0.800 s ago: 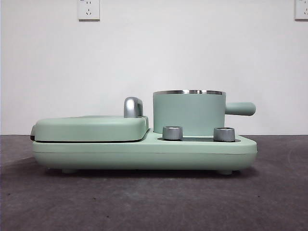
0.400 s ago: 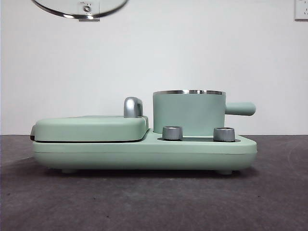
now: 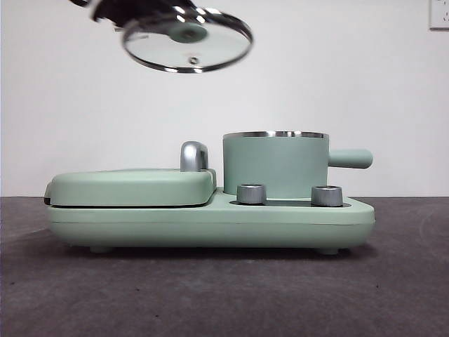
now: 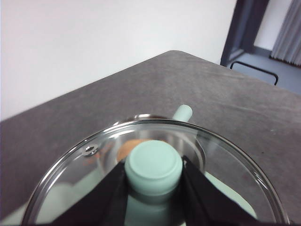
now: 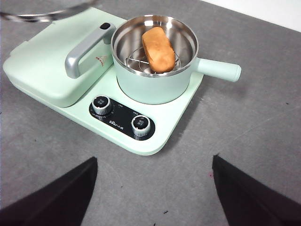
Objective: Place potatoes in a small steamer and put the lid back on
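An orange-brown potato [image 5: 158,49] lies on the rack inside the small steamer [image 5: 155,61], a mint-green pot [image 3: 276,165] with a steel rim and side handle. The clear glass lid [image 3: 186,42] hangs tilted in the air, above and to the left of the pot in the front view. My left gripper [image 4: 153,170] is shut on the lid's mint knob [image 4: 153,165], one jaw on each side. Through the glass I see the pot and a patch of potato [image 4: 128,150]. My right gripper [image 5: 154,162] is open, high above the table in front of the appliance, holding nothing.
The pot sits on a mint-green appliance base [image 3: 210,225] with two steel dials [image 3: 252,194] [image 3: 327,196]. Left of the pot is a flat griddle cover [image 3: 133,186] with a chrome handle [image 3: 194,156]. Dark grey table all round; white wall behind.
The lid, held by my left gripper, has come into the front view from the top left and moved down and right toward the pot. The pot and appliance have not moved.
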### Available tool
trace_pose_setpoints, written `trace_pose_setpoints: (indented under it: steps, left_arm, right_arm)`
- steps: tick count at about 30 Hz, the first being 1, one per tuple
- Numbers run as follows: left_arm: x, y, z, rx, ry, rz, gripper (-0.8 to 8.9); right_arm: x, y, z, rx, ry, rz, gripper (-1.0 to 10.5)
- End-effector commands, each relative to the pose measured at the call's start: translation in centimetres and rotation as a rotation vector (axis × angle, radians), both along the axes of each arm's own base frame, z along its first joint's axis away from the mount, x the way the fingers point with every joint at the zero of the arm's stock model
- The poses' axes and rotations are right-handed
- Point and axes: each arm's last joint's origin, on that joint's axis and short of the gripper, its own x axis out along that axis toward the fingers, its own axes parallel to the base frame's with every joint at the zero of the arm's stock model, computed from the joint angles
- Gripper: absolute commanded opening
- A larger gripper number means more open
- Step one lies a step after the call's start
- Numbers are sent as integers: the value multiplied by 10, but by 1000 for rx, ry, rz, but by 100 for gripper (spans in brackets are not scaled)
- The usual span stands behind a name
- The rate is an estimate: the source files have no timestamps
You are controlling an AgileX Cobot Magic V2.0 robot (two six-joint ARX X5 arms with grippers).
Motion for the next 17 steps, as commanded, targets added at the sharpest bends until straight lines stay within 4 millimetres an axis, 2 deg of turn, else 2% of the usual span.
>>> trace_pose_setpoints:
  steps: [1, 5, 10, 17]
  left_arm:
    - [19, -20, 14, 24, -118, -50, 14]
    - [44, -45, 10, 44, -124, -80, 14]
    - [66, -71, 0, 54, -136, -112, 14]
    - [84, -90, -25, 35, -200, -127, 14]
  right_arm:
    - [1, 1, 3, 16, -2, -6, 376]
    - [0, 1, 3, 16, -2, -6, 376]
    - [0, 1, 2, 14, 1, -6, 376]
    - [0, 0, 2, 7, 7, -13, 376]
